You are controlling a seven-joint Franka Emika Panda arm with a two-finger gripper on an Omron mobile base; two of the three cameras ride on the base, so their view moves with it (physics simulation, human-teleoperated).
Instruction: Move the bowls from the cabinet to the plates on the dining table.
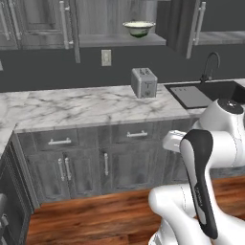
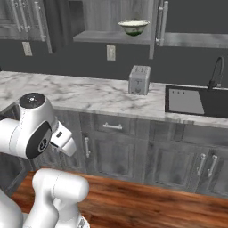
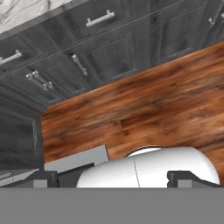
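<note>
One bowl (image 1: 139, 27) (image 2: 133, 26), pale inside with a flared rim, stands on the lower shelf of the open cabinet (image 1: 98, 19) (image 2: 100, 18) above the counter. The cabinet door (image 1: 186, 26) (image 2: 156, 26) hangs open to the bowl's right. My arm is folded low in front of the base, far below the bowl. In the hand view my gripper (image 3: 117, 178) is open with nothing between its fingertips (image 3: 46, 178), and it looks down at the wooden floor and the low drawers. The plates and the dining table are out of view.
A silver toaster (image 1: 144, 82) (image 2: 139, 80) stands on the marble counter (image 1: 72, 107) (image 2: 80, 93) below the shelf. A dark sink (image 1: 206, 93) (image 2: 196, 101) with a black faucet (image 1: 210, 64) (image 2: 217, 71) lies to the right. Drawers and doors (image 1: 110, 158) (image 3: 105, 48) front the counter above the wooden floor (image 3: 144, 109).
</note>
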